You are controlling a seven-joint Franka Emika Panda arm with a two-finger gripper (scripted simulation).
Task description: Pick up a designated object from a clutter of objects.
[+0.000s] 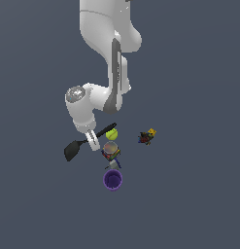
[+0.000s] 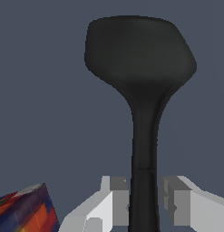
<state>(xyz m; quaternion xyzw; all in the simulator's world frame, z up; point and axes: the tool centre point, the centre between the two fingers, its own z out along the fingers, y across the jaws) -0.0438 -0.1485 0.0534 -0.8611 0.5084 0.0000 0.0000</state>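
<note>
Pincer [image 2: 144, 204] spread astride the black spatula's [image 2: 140, 63] thin handle, fingers flanking it for a lift clear of the can [image 1: 110, 149]

A plain slate-grey ground [image 1: 199, 209] is filling the exterior view from edge to edge, running as one flat, uniform field of colour through all four corners of the frame. It is looking evenly lit, slightly bluish in tone. In the wrist view the same ground [image 2: 41, 113] is showing as a smooth, dull blue-grey backdrop, matte and unpatterned.
</note>
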